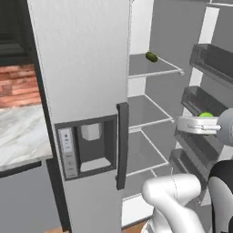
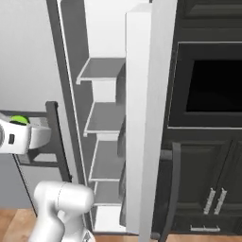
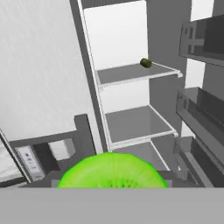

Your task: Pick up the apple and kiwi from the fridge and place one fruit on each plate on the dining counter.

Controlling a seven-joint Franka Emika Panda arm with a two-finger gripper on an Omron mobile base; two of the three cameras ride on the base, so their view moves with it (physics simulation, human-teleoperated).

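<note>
Currently the gripper (image 1: 205, 122) is clamping the kiwi (image 3: 113, 171) outside the open fridge (image 1: 82, 68); being small, light and slightly soft, it is needing only moderate pressure across its skin-covered sides.

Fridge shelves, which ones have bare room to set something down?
In the fridge, the middle shelf and lower shelf look bare. The top shelf is free except for a small dark green item near its back right.
</note>
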